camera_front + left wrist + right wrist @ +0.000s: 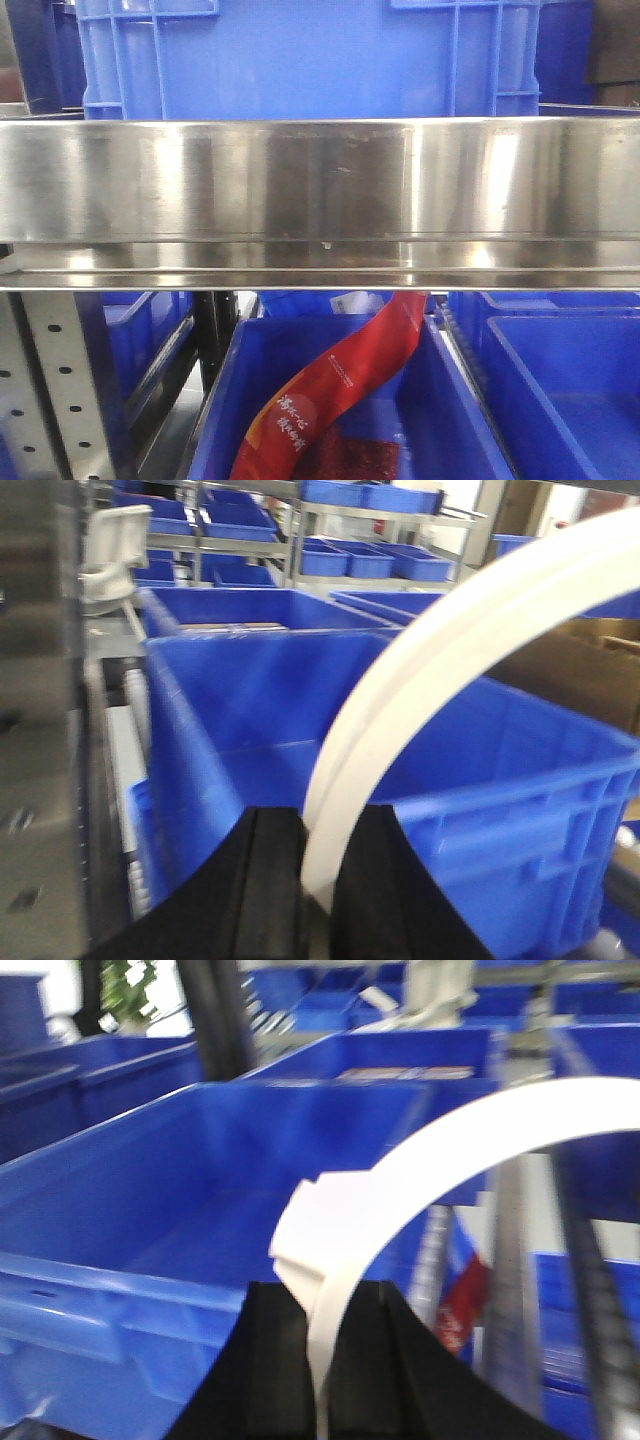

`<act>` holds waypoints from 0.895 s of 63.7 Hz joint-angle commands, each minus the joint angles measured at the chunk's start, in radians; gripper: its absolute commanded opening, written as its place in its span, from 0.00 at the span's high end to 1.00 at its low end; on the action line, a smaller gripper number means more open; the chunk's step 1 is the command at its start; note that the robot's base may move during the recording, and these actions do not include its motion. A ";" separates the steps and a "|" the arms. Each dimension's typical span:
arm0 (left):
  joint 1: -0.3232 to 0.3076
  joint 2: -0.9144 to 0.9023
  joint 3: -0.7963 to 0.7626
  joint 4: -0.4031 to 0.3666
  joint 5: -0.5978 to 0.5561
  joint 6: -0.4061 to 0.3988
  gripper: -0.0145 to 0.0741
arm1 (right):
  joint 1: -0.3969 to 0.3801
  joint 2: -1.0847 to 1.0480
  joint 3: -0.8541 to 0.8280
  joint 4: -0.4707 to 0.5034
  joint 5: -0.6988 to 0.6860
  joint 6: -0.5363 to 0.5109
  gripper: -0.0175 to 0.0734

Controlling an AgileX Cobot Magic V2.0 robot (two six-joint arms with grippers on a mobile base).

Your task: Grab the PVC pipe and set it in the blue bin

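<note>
Two grippers, both pinching: the left gripper (318, 825) clamps a white curved pipe (370, 735) above a blue bin (520, 810); the right gripper (325, 1300) clamps a pipe (440, 1155) too (one pipe or two, I cannot tell), squared end showing; the front view shows a steel shelf (320, 190) and one red packet (340, 380).

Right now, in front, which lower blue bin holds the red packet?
The middle bin: the red packet reaches into it. The left bin and right bin show none.
</note>
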 commanded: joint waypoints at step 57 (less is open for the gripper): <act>-0.080 0.752 -0.591 -0.009 -0.069 0.005 0.90 | 0.185 0.659 -0.520 0.027 -0.036 -0.036 0.72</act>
